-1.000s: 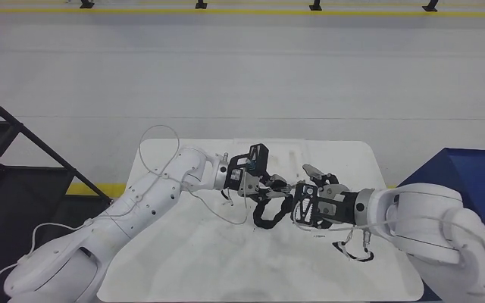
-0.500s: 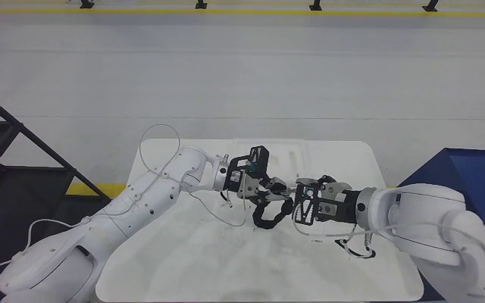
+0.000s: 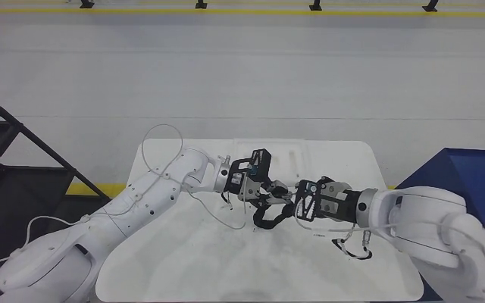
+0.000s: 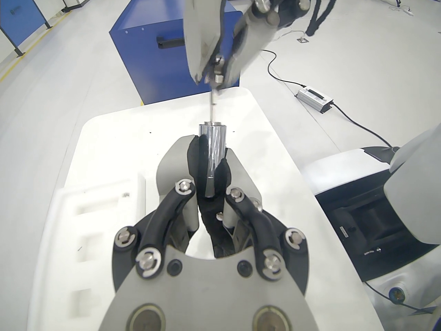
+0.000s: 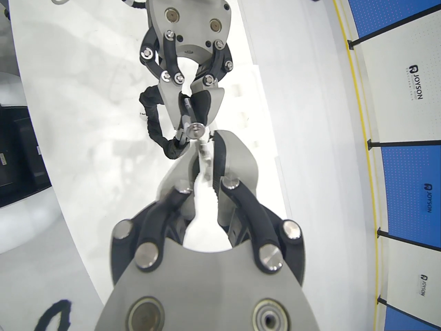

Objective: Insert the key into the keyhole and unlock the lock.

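shiny chrome cylindrical lock (image 4: 213, 151), thin metal key (image 4: 213, 103)

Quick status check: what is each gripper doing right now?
Left gripper: closed, holding the lock.
Right gripper: closing on the key.

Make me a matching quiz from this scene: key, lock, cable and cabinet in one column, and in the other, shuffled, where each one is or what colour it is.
Column one
1. key
2. lock
3. cable
4. cabinet

Column two
A. blue, beyond the table
B. gripped in the left fingers
C. black, looped beside the lock
D. between the right fingers

Pairs: 1-D, 2-B, 3-C, 4-A
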